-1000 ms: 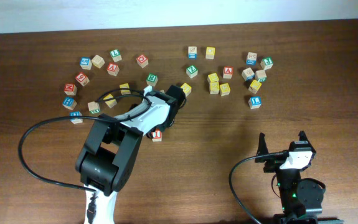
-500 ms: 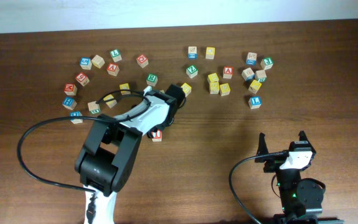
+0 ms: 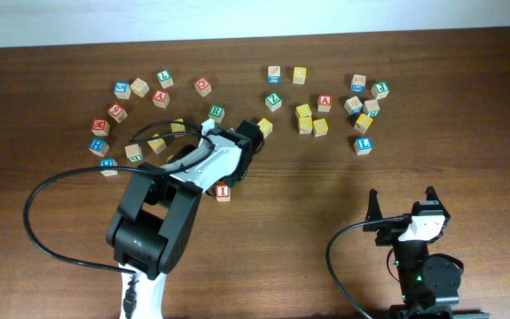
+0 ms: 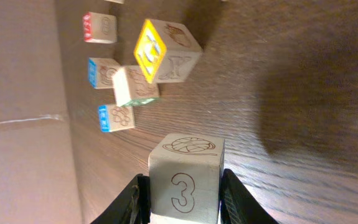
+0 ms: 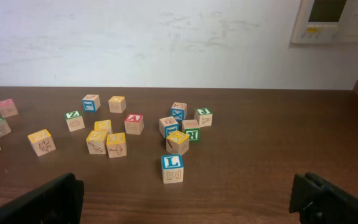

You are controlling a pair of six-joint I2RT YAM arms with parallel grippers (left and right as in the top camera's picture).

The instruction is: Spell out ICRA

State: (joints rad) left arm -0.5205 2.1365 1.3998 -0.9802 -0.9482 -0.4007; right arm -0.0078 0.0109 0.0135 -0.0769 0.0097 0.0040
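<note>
left gripper [image 4: 183, 190] clamps 3-face block [image 4: 185, 167], letter hidden, maybe C | place just right of I block [image 3: 223, 189], squared | right gripper [image 3: 404, 200] wide

The left arm [image 3: 161, 221] is matte black at its base and lower links, with a glossy white shell [image 3: 217, 164] along the forearm, and a black cable [image 3: 27, 213] loops wide from it. The right arm [image 3: 423, 261] is black too, with a small white housing [image 3: 425, 227], a green light [image 3: 420, 277] on its base and its own black cable [image 3: 328, 257] — its jaws are black
</note>
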